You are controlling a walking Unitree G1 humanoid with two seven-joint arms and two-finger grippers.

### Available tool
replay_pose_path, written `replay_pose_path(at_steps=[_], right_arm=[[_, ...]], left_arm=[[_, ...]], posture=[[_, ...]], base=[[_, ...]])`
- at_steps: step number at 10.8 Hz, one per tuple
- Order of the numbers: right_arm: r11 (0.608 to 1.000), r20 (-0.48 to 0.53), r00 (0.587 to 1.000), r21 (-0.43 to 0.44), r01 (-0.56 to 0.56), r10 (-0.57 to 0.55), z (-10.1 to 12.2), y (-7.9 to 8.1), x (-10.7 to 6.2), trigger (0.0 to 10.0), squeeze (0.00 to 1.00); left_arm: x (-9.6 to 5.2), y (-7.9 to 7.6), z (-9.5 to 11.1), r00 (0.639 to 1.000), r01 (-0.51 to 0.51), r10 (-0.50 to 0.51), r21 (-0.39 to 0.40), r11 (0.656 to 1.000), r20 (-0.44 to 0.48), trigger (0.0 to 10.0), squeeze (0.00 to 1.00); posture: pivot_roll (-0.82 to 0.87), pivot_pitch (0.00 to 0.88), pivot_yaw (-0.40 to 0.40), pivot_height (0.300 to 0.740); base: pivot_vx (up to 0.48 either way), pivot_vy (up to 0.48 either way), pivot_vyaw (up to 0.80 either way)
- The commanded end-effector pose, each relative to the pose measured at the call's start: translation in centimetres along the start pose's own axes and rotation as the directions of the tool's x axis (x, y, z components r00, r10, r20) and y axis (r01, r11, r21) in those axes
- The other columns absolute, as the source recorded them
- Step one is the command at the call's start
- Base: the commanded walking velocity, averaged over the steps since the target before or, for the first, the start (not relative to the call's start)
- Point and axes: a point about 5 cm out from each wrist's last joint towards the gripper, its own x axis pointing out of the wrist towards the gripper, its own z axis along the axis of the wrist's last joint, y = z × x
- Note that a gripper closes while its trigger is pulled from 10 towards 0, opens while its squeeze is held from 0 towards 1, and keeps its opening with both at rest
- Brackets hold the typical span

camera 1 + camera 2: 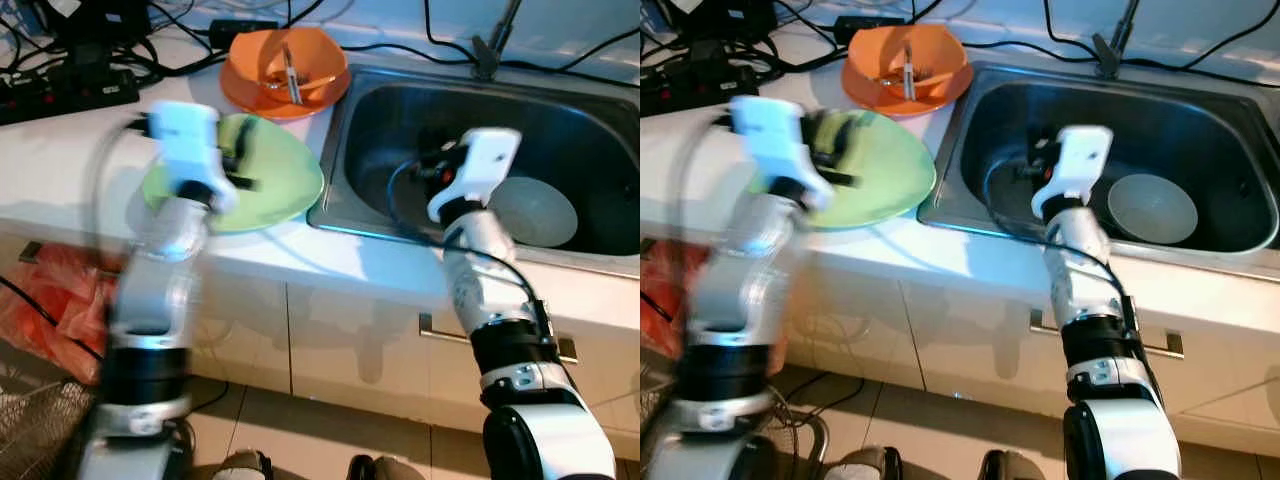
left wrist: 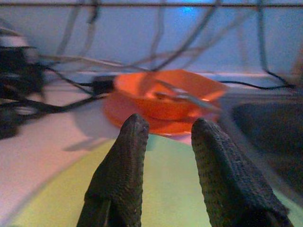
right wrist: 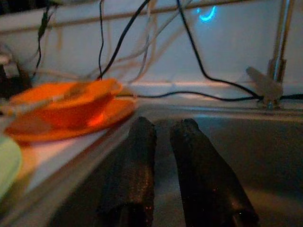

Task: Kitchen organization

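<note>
Left gripper (image 2: 165,142) hovered low over the green plate (image 1: 285,180), its two black fingers (image 2: 125,161) held apart with a clear gap and nothing between them. Left arm reached up from the floor side and leaned in over the counter (image 1: 70,150), heavily smeared with motion blur in both head views, so wrist and gripper outline hard to make out there. Pointed along the fingers toward the orange bowl (image 2: 170,97), stacked on an orange plate (image 1: 240,95) just beyond the green plate. A metal utensil (image 1: 290,75) lay inside that bowl, shape unclear.

Right gripper (image 3: 163,137) reached over the front rim of the sink (image 1: 400,100) and out above the basin, fingers (image 3: 137,161) nearly together with only a thin slit between, gripping nothing. Right arm rose steeply from the cabinet front, sharp and unblurred, white wrist housing above the basin. Hid the fingertips behind the wrist in the head views.

Pale round dish (image 1: 1152,208) rested on the basin floor, just beside the right wrist, partly cut off by the arm in the left eye view. Faucet (image 3: 277,52) stood at the far edge of the sink, top out of frame. Black cables (image 1: 60,70) tangled on the counter, away from the sink past the orange bowl.
</note>
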Motion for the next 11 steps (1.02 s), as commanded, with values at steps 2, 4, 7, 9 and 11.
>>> replay_pose_path(at_steps=[2,4,7,9,11], right_arm=[[0.996,-0.022,0.999,0.075,-0.042,0.044,-0.3,0.5,-0.3,10.0,0.0],[0.993,-0.045,0.996,0.099,-0.067,0.072,-0.9,1.0,-0.8,10.0,0.0],[0.99,-0.069,0.993,0.11,-0.09,0.098,-1.3,1.3,-0.9,10.0,0.0],[0.988,-0.073,0.991,0.114,-0.1,0.109,-1.3,1.5,-1.0,10.0,0.0],[0.988,-0.077,0.99,0.111,-0.109,0.118,-1.3,1.6,-1.0,10.0,0.0]], left_arm=[[-0.8,2.7,0.3,0.996,-0.084,0.084,0.017,0.996,0.003,10.0,0.0],[-2.0,5.3,0.3,0.988,-0.153,0.154,0.021,0.988,-0.014,10.0,0.0],[-3.7,7.8,0.4,0.976,-0.208,0.209,0.017,0.978,-0.056,10.0,1.0],[-4.5,7.8,0.3,0.978,-0.197,0.192,-0.061,0.979,-0.082,10.0,1.0],[-5.1,7.9,0.3,0.975,-0.202,0.181,-0.181,0.963,-0.126,10.0,1.0]], posture=[[0.1,0.134,-0.021,0.74],[0.11,0.131,-0.021,0.74],[0.11,0.129,-0.023,0.74],[0.12,0.121,-0.03,0.74],[0.12,0.121,-0.03,0.74]], base=[[0.0,0.0,0.0],[0.0,0.0,0.0],[0.0,0.0,0.0],[0.0,0.0,0.0],[0.0,0.0,0.0]])
